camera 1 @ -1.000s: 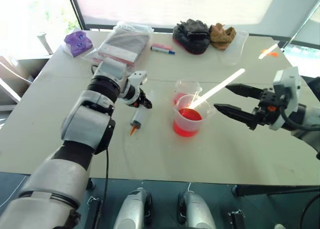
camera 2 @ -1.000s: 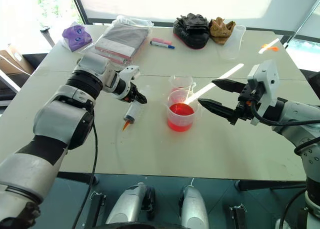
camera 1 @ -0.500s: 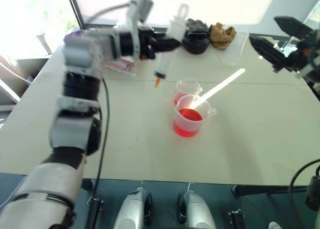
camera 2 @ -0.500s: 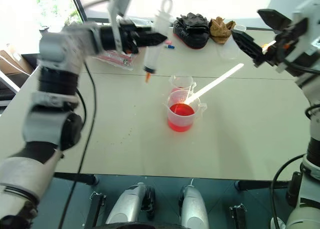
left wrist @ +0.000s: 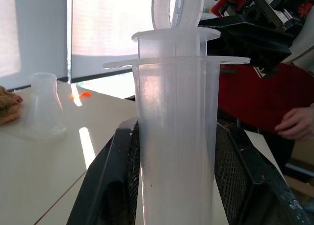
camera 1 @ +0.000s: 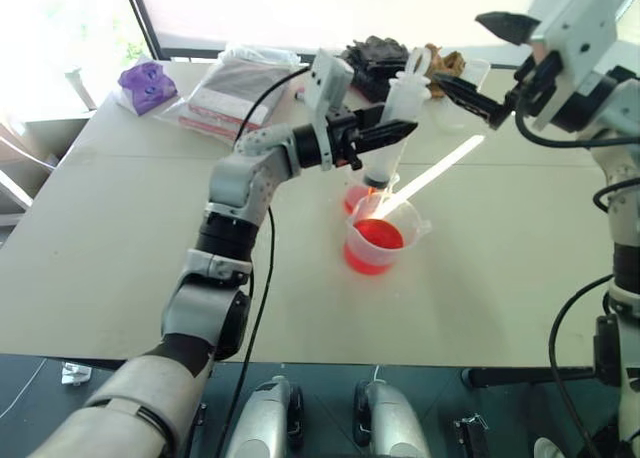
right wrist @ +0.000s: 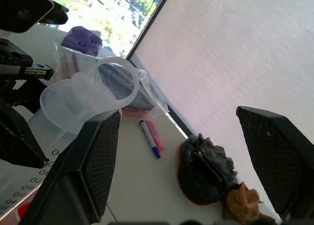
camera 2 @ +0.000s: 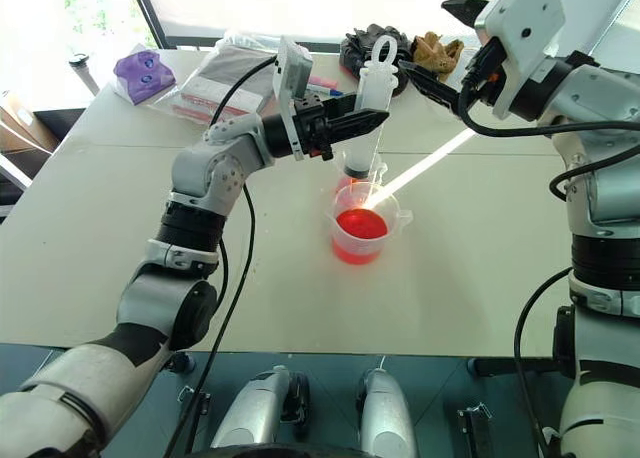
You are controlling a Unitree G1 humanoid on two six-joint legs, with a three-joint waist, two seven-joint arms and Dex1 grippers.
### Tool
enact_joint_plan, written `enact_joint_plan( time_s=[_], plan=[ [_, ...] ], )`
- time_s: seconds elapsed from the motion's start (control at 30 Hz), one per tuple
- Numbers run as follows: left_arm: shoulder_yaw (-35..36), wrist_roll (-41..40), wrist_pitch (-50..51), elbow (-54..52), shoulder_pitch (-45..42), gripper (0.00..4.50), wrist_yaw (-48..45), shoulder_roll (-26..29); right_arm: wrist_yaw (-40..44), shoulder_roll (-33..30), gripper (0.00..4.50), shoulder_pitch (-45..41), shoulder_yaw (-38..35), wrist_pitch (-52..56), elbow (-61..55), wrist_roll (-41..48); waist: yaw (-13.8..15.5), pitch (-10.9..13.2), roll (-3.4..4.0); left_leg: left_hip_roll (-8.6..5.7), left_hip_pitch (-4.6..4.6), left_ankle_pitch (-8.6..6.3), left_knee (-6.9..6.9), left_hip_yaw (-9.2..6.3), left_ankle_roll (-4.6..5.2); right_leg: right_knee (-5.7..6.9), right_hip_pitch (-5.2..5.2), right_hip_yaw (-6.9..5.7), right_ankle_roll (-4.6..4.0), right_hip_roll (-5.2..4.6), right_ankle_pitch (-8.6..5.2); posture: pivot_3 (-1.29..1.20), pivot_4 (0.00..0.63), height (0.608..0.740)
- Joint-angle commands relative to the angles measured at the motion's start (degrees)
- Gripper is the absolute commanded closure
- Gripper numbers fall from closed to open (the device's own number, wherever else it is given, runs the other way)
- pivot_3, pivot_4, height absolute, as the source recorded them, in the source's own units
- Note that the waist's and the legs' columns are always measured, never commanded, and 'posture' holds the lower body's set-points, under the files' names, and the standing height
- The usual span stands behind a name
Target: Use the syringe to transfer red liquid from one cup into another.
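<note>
Left gripper (camera 2: 372,120) clamped on large clear plastic syringe (camera 2: 366,108), held upright over smaller clear plastic cup (camera 2: 355,173) just behind handled beaker (camera 2: 362,235) of translucent red liquid (camera 2: 361,224); right gripper (camera 1: 487,56) spread wide, empty, one finger beside white plunger ring (right wrist: 117,81)
</note>
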Motion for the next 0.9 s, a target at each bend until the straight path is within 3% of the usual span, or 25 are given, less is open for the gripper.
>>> enact_joint_plan(
  time_s=[0.03, 0.27, 0.67, 0.9],
  plan=[
    [-0.74, -1.56, 0.56, -4.35, 0.4, 2.9, 0.06, -0.52, 1.22, -0.92, 0.56, -1.02, -1.44, 0.92, -2.99, 0.41, -0.02, 0.0, 0.0, 0.0, 0.0, 0.0, 0.0, 0.0, 0.0, 0.0, 0.0, 0.0, 0.0, 0.0, 0.0, 0.0, 0.15, 0.74],
    [-0.89, -2.74, 2.24, -8.25, 1.38, 2.9, 0.63, -0.43, 1.31, -0.73, 0.56, -1.44, -2.34, 1.66, -3.81, -0.33, -0.02, -0.01, 0.01, 0.0, 0.02, 0.0, 0.0, -0.02, 0.0, 0.02, 0.01, 0.0, 0.0, -0.01, 0.0, 0.0, 0.15, 0.74],
    [0.6, -0.53, -3.54, -1.33, -2.74, 2.9, 3.17, 0.84, 0.77, -0.13, 0.56, -1.42, -3.39, -0.04, -2.24, -1.45, -0.09, 0.0, 0.01, 0.0, 0.03, 0.0, 0.0, -0.01, 0.0, 0.02, 0.01, -0.01, 0.0, 0.0, 0.0, 0.0, 0.15, 0.74],
    [1.28, -2.98, -2.49, -4.75, -4.4, 2.9, 3.66, 0.52, 0.77, -1.25, 0.56, -3.34, -4.2, -1.16, -1.32, -1.84, -0.06, 0.0, 0.01, 0.0, 0.02, 0.0, 0.0, -0.01, 0.0, 0.01, 0.01, -0.01, 0.0, 0.0, 0.0, 0.0, 0.15, 0.74]
  ],
)
